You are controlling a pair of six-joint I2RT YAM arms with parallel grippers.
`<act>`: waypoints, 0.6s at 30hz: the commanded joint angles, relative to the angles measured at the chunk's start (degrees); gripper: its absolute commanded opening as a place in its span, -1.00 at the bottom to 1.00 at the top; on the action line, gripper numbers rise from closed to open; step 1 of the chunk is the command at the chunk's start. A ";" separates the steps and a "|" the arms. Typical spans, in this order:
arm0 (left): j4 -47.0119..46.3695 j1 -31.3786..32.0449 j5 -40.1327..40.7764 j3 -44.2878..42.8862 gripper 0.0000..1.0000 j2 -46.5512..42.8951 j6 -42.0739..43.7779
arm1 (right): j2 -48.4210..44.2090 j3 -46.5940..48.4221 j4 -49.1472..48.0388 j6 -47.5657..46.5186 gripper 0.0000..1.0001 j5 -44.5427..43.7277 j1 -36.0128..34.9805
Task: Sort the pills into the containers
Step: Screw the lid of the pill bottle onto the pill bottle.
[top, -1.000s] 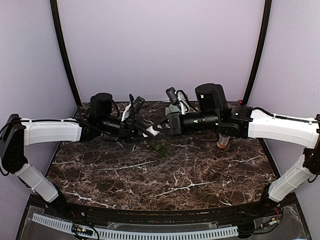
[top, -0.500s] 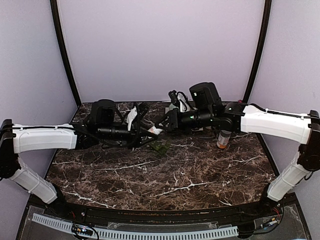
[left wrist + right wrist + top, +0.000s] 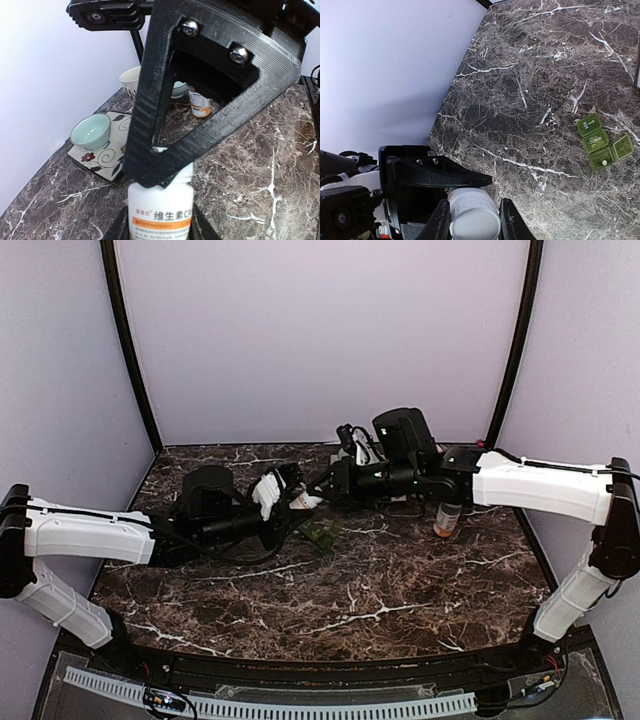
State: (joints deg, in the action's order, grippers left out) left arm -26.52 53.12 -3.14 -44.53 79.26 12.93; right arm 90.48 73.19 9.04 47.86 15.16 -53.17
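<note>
Left tool [image 3: 161, 226]: clamped on white bottle [image 3: 160, 202], label side.
Right tool [image 3: 472, 220]: clamped on same bottle's capped end.
Risk: cap loosened mid-air, contents spilling onto desk [image 3: 545, 75], missing pill box [image 3: 602, 145] ahead of tool.

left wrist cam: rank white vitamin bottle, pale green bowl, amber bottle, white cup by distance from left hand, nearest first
1. White vitamin bottle: in the left hand, bottom centre.
2. Pale green bowl: left, on the patterned tile.
3. Amber bottle (back centre) and white cup (back left): too close to call.
</note>
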 commanded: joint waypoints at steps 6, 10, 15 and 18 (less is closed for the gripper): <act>-27.18 6.69 16.13 1.20 -1.00 -1.30 13.00 | 3.92 -1.02 -0.04 5.25 -1.00 5.94 -0.99; -33.98 9.06 20.09 1.88 -1.00 0.93 18.93 | 5.14 -0.20 -0.03 7.26 -1.00 7.29 -0.82; -39.13 10.87 23.20 2.79 -1.00 2.28 23.42 | 6.00 0.46 0.28 9.46 -1.00 8.26 -0.64; -41.54 11.31 24.31 3.75 -1.00 2.43 25.13 | 6.16 0.01 -0.29 10.64 -1.00 9.08 -0.41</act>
State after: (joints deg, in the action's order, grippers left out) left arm -46.46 61.69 23.88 -38.70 83.61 33.34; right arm 93.10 74.04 6.04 55.33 18.50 -51.90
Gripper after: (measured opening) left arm 0.312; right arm 0.268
